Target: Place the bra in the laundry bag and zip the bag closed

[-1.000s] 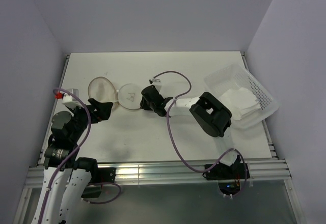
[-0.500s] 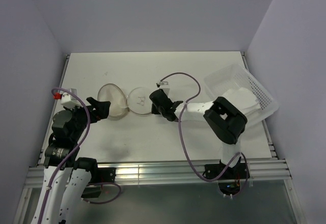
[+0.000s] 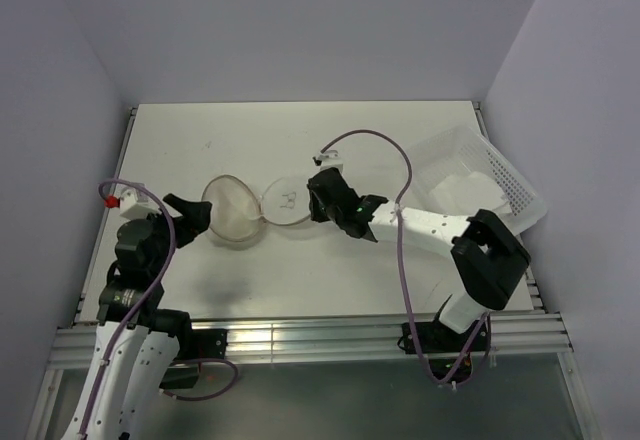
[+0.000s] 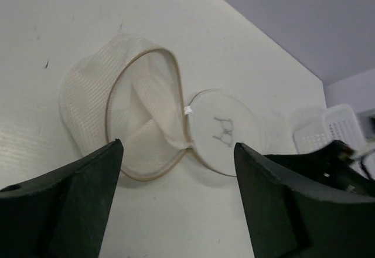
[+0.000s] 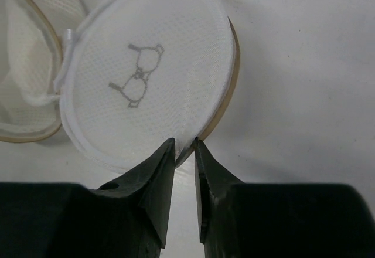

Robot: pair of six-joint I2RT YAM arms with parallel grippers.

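Note:
The laundry bag [image 3: 236,212] lies open on the table, with its round lid [image 3: 287,200] flipped out to the right and the eyeglasses-like mark facing up. My right gripper [image 3: 314,201] is shut on the lid's tan-trimmed rim [image 5: 225,102]; its fingertips [image 5: 184,142] pinch the edge in the right wrist view. My left gripper [image 3: 195,222] is open and empty just left of the bag's mouth. The left wrist view shows the bag [image 4: 94,94] and lid [image 4: 225,132] beyond its spread fingers [image 4: 177,146]. The off-white bra [image 3: 468,192] lies in the tray.
The white perforated plastic tray [image 3: 520,185] stands at the right edge of the table, tilted. The right arm's purple cable [image 3: 385,140] loops over the table behind the lid. Walls close in on the left, back and right.
My right gripper has pulled the bag by its lid to the right and a little nearer. The right arm has stretched out rightward. My left gripper has barely moved, staying open.

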